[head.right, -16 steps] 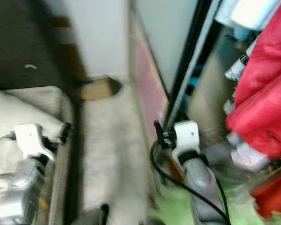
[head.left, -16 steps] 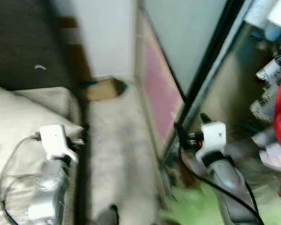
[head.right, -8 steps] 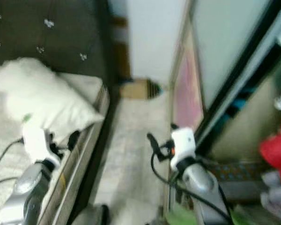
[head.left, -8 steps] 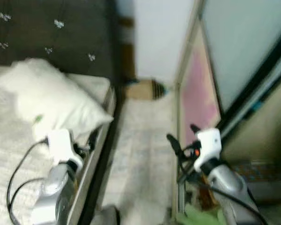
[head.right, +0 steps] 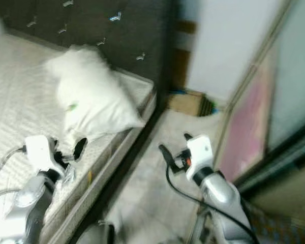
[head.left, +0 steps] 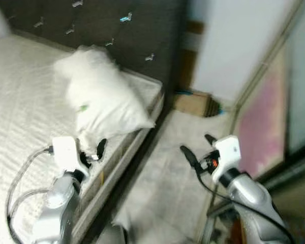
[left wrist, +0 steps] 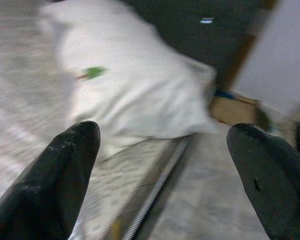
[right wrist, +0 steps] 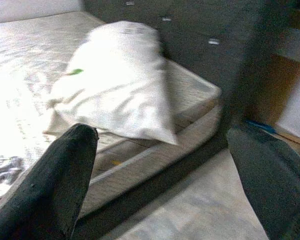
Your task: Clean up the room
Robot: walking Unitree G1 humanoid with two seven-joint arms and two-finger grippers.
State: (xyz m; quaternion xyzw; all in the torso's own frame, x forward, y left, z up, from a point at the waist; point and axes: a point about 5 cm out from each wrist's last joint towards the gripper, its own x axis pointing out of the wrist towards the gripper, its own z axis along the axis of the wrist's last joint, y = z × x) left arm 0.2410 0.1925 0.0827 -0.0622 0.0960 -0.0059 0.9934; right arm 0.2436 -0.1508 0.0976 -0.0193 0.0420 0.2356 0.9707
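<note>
White pillow (head.left: 101, 99) lies on the mattress (head.left: 20, 101) just ahead of the open left pincer (head.left: 94, 151).

White pillow (head.left: 99, 96) on bed (head.left: 25, 96)

I count one white pillow (head.left: 99, 99) on one bed (head.left: 20, 96), one cardboard box (head.left: 193, 103) on the floor, and my two pincers.
</note>
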